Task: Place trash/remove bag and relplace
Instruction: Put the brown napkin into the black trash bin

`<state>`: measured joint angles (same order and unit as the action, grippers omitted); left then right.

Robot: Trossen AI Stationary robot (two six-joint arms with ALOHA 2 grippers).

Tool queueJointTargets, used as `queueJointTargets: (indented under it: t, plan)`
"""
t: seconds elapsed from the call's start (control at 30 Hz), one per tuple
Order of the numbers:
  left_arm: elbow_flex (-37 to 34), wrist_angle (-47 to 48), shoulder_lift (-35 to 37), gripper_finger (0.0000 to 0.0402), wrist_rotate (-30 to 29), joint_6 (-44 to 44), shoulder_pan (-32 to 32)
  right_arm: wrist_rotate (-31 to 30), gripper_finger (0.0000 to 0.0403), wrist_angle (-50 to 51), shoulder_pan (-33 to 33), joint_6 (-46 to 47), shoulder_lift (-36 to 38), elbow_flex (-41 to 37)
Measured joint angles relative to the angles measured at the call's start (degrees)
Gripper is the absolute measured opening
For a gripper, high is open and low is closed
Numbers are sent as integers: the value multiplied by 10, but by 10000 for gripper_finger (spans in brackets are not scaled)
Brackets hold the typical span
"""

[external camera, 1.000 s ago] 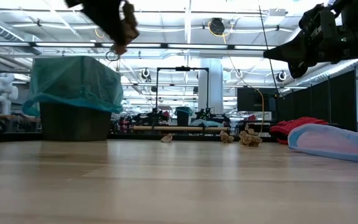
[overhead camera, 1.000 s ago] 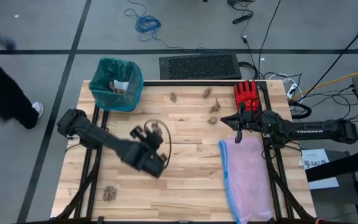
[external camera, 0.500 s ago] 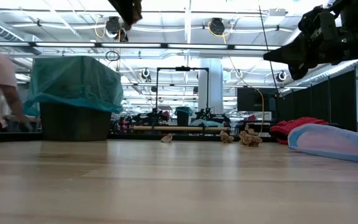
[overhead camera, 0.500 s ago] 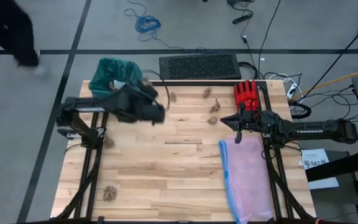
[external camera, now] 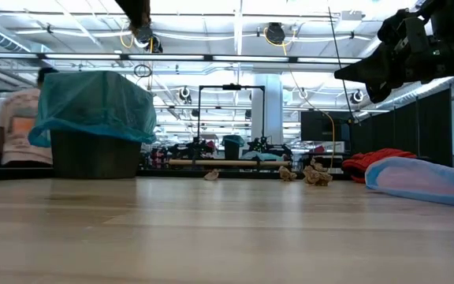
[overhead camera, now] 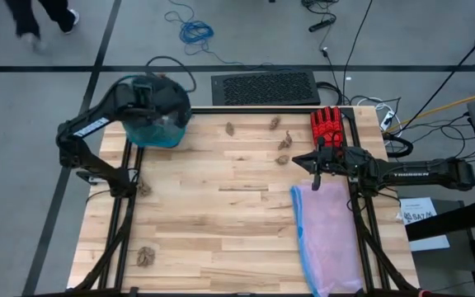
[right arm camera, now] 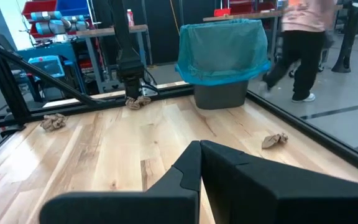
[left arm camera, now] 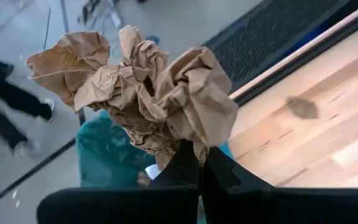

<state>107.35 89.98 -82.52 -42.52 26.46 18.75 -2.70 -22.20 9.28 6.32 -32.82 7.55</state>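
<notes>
The bin lined with the teal-green bag [overhead camera: 143,129] [external camera: 93,106] [right arm camera: 224,42] stands at the table's far left corner. My left gripper [overhead camera: 167,103] [left arm camera: 199,154] hangs above it, shut on a brown paper wad [left arm camera: 143,90]. More brown wads lie on the table: some near the far edge [overhead camera: 230,129] [overhead camera: 275,122] [overhead camera: 285,143], one by the left edge [overhead camera: 143,189], one at the near left [overhead camera: 145,256]. My right gripper [overhead camera: 316,162] [right arm camera: 201,149] hovers shut over the far end of the pink bag, holding nothing. My left gripper pinches the crumpled brown wad by its lower edge [left arm camera: 188,140] between the two shut fingers [left arm camera: 219,171]. The wad is lifted clear and stands out beyond the fingertips, above the open teal-green bag [left arm camera: 104,155].
A red glove [overhead camera: 326,125] lies at the far right, and the pink bag with a blue edge [overhead camera: 328,235] is spread along the right side. A black mat [overhead camera: 265,87] sits beyond the far edge. A person [external camera: 18,126] [right arm camera: 306,43] walks beyond the table's far left.
My left gripper, shut on the brown wad, has swung from over the table's middle up and toward the far left corner, ending above the bin. A person has moved across the floor beyond the table's left side.
</notes>
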Motion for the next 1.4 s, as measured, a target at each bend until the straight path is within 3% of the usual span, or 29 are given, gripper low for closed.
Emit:
queueJointTargets:
  t: [0.17, 0.53, 1.0, 1.4]
  plan:
    - [0, 0, -14, 0, 12, -15, 75, 0, 0, 1, 0, 1, 0, 0]
    - [-19, 0, -31, 15, 131, -48, 194, 0, 0, 22, 0, 20, 0, 0]
    - [-128, 0, -32, 97, 154, -126, 214, 0, 0, 39, 0, 35, 0, 0]
    - [-128, 0, -30, 100, 153, -153, 176, 0, 0, 32, 0, 11, 0, 0]
